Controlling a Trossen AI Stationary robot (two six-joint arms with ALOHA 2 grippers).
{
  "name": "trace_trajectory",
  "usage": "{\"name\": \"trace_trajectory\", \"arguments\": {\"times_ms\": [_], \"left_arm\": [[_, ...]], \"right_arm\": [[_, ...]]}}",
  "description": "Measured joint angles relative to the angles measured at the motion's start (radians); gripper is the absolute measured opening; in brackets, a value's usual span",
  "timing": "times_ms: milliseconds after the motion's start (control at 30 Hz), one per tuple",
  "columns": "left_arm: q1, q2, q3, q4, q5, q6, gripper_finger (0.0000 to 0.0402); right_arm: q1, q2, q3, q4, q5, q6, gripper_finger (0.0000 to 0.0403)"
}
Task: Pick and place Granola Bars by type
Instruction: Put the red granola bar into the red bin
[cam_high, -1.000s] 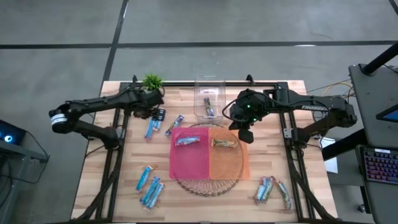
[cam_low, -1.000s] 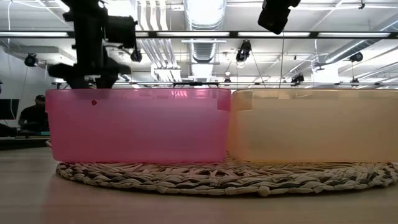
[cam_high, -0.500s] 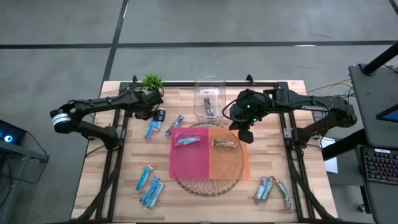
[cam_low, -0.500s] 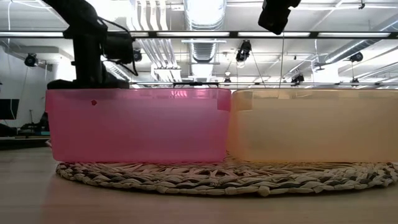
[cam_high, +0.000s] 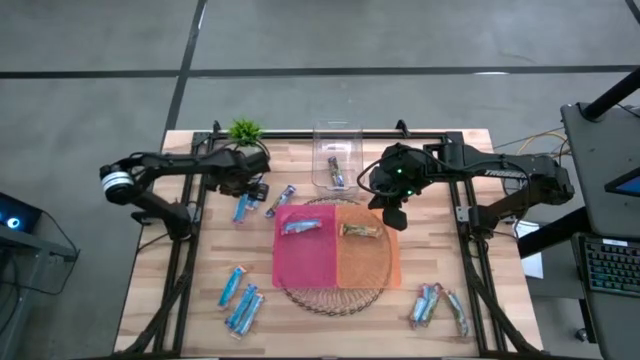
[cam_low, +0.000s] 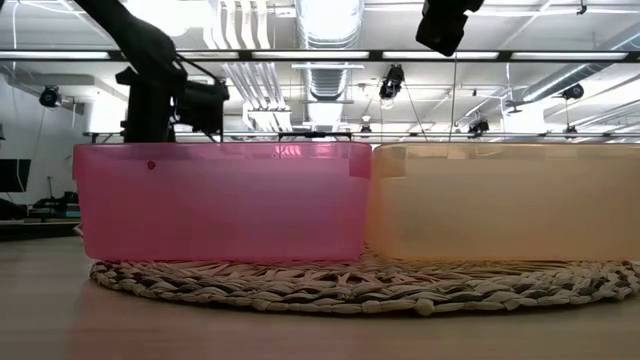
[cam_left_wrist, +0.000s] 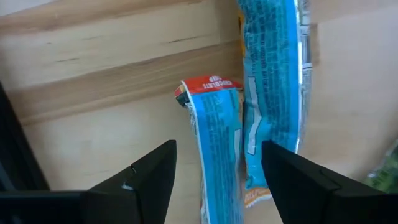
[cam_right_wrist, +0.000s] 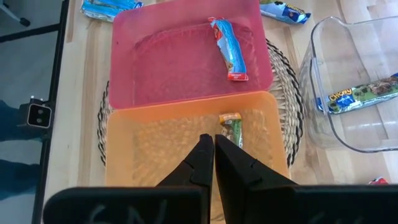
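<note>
Left gripper (cam_high: 252, 184) is hanging low over the wooden worktop (cam_high: 160, 260) at its far left part, just by the small green plant (cam_high: 245, 130), jaws standing wide with nothing between them; in its wrist view two light blue granola bars (cam_left_wrist: 249, 112) are lying side by side on the wood right under the spread fingers (cam_left_wrist: 149, 180), not gripped. A blue bar (cam_high: 241, 207) is lying just beside that gripper, and a darker-wrapped bar (cam_high: 279, 200) is sitting between it and the bins. More blue bars (cam_high: 238, 298) are lying near the front left of the worktop. In the middle a round woven mat (cam_high: 330, 298) is carrying a pink bin (cam_high: 305, 262) holding one blue bar (cam_high: 300, 227) and, touching it on the right, an orange bin (cam_high: 372, 265) holding one brown bar (cam_high: 362, 232). Behind them a clear container (cam_high: 335, 135) is holding one dark bar (cam_high: 335, 172). Right gripper (cam_high: 393, 214) is hovering above the far edge of the orange bin, jaws pressed fully together and holding nothing. A few more bars (cam_high: 438, 305) are lying at the front right of the worktop.
</note>
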Motion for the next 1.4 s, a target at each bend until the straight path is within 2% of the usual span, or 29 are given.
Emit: {"name": "trace_trajectory", "arguments": {"times_ms": [567, 1400], "left_arm": [[0.000, 0.033, 0.000, -0.034, 0.000, -0.003, 0.0218], [0.000, 0.035, -0.002, 0.013, 0.007, 0.005, 0.0218]], "right_arm": [[0.000, 0.000, 0.000, 0.000, 0.000, 0.000, 0.0009], [0.000, 0.000, -0.002, 0.000, 0.000, 0.000, 0.0009]]}}
